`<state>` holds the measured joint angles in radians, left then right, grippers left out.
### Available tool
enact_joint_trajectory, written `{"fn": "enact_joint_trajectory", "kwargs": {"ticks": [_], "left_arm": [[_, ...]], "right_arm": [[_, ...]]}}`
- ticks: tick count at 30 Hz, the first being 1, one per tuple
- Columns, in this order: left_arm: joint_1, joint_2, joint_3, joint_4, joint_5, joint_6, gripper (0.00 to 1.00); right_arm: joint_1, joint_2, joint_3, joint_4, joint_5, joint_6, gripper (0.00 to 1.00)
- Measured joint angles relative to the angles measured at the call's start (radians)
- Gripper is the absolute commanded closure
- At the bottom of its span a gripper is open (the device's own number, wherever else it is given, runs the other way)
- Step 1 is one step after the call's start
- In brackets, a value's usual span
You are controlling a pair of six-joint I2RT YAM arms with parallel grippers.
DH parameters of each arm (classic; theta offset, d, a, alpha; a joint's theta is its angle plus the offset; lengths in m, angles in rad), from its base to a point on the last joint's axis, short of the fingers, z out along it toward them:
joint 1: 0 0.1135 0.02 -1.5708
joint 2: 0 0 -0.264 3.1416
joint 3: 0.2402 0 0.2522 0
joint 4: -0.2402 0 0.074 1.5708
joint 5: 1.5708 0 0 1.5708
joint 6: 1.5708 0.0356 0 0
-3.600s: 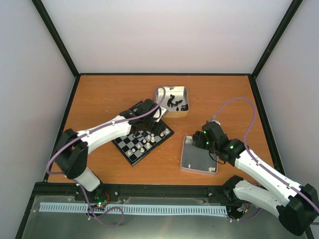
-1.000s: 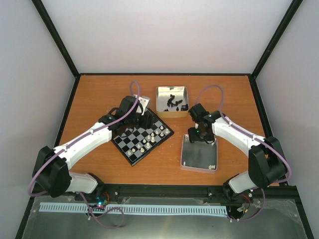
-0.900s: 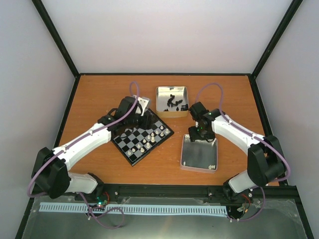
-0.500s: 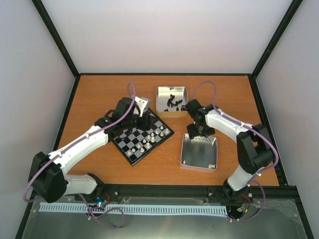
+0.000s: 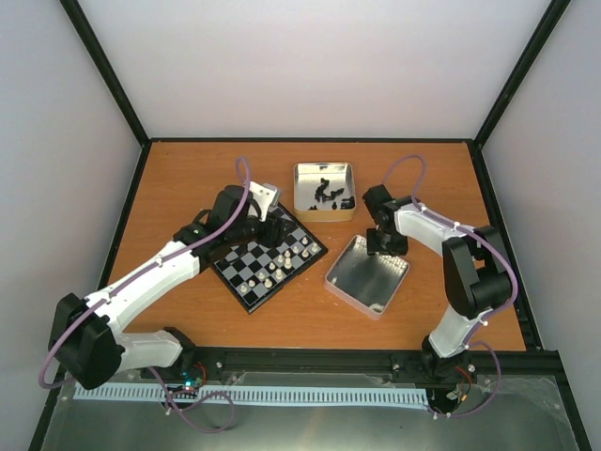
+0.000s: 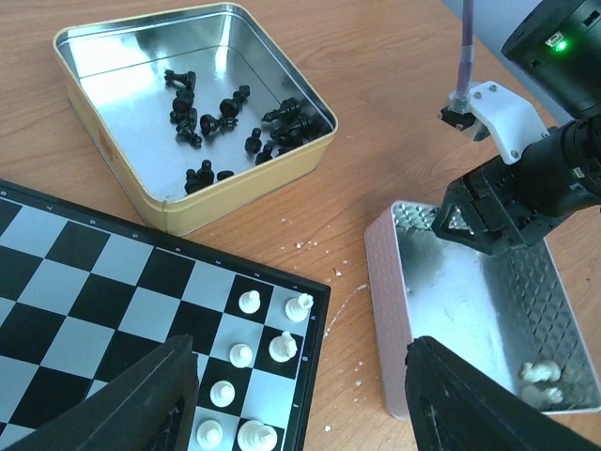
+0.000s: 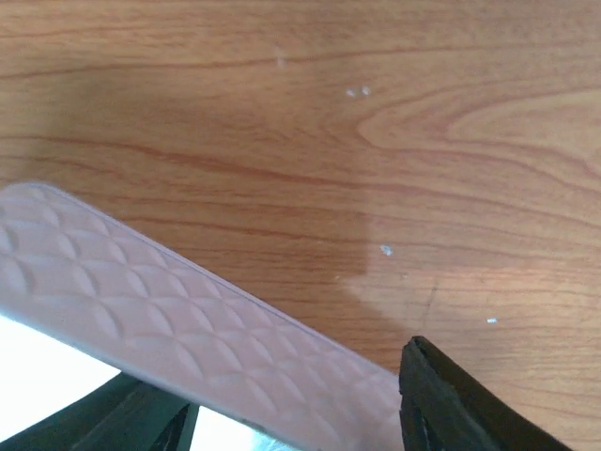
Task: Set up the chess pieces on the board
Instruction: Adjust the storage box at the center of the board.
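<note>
Waiting chess pieces (image 6: 538, 374): two cream-white ones are lying in a corner of the silver tin (image 6: 387, 319), at the end farthest from the rim the right arm is working. I am counting about a dozen more standing on the board (image 6: 113, 301), along the edge nearest that tin.
Silver tin, changing: it is swinging round and sliding toward the board. Half a second ago it was sitting squarer and farther off; now one corner is pointing at the board, near it but not touching.
Meaning for me: I am judging that the last white pieces are being brought within easier reach of the board, with the setup looking well short of done.
Right gripper (image 5: 386, 243): its jaws are straddling the tin's far rim, well apart from the two pieces. I am unable to tell whether they are clamping the wall or only hooking it.
Left gripper (image 6: 305, 406): it is hovering over the board's corner, spread wide and carrying nothing, with the tin's pieces lying off to its right.
Black chessmen (image 6: 221, 120): a heap is sitting in the gold tin (image 6: 282, 178), beyond the board.
</note>
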<state>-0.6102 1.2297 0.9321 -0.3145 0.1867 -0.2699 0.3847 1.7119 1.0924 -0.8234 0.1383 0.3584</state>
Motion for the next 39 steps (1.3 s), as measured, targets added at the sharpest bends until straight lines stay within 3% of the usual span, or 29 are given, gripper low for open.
{"fn": "enact_joint_trajectory", "kwargs": {"ticks": [2,9,13,25,27,30,33,39], "left_arm": [[0.0,-0.007,-0.008,0.003,0.0,0.0,0.39],[0.0,-0.024,-0.032,0.004,-0.002,0.0,0.39],[0.0,-0.032,-0.039,0.004,-0.002,0.0,0.39],[0.0,-0.036,-0.042,0.004,-0.002,0.0,0.39],[0.0,-0.036,-0.042,0.004,-0.002,0.0,0.39],[0.0,-0.036,-0.042,0.004,-0.002,0.0,0.39],[0.0,-0.036,-0.041,0.004,-0.002,0.001,0.39],[0.0,-0.024,-0.037,0.0,-0.002,0.005,0.39]], "right_arm": [[-0.012,0.0,-0.013,0.003,-0.008,0.035,0.53],[-0.036,-0.042,-0.114,0.014,-0.046,0.229,0.46],[-0.051,-0.109,-0.188,0.004,-0.045,0.34,0.48],[-0.074,-0.277,-0.299,-0.02,-0.018,0.579,0.64],[-0.082,-0.309,-0.326,-0.011,-0.024,0.62,0.61],[-0.101,-0.357,-0.374,0.012,-0.048,0.674,0.43],[-0.109,-0.382,-0.386,0.013,-0.05,0.69,0.31],[-0.11,-0.465,-0.308,-0.005,-0.017,0.609,0.27]]}}
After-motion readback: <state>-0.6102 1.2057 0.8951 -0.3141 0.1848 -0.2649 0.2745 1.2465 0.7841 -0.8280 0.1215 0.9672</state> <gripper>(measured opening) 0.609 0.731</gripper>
